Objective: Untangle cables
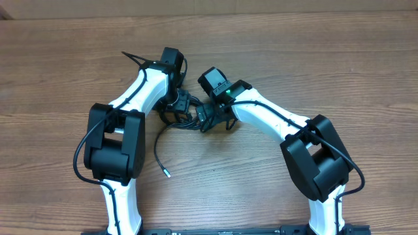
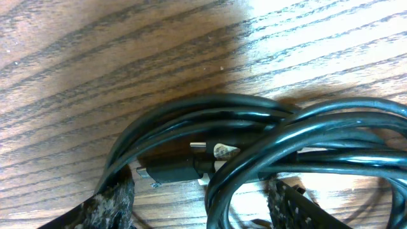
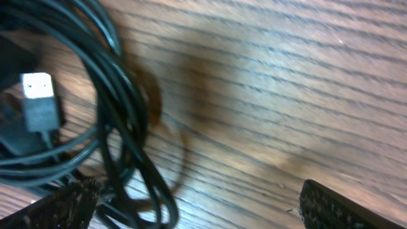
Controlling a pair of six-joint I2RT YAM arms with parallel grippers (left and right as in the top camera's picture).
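Starting nearest the bases, one loose cable end trails toward 6 o'clock from the knot, its silvery tip lying free on the surface. The cables bunch at mid-surface, between both arms. The left tool stands spread, straddling several looped strands. The right tool gapes wide over bare wood, with loops at its 9 o'clock. The step looks like settling in for a first grip. Next, each tool likely needs its own strand pinched, then a pull apart toward 3 and 9 o'clock.
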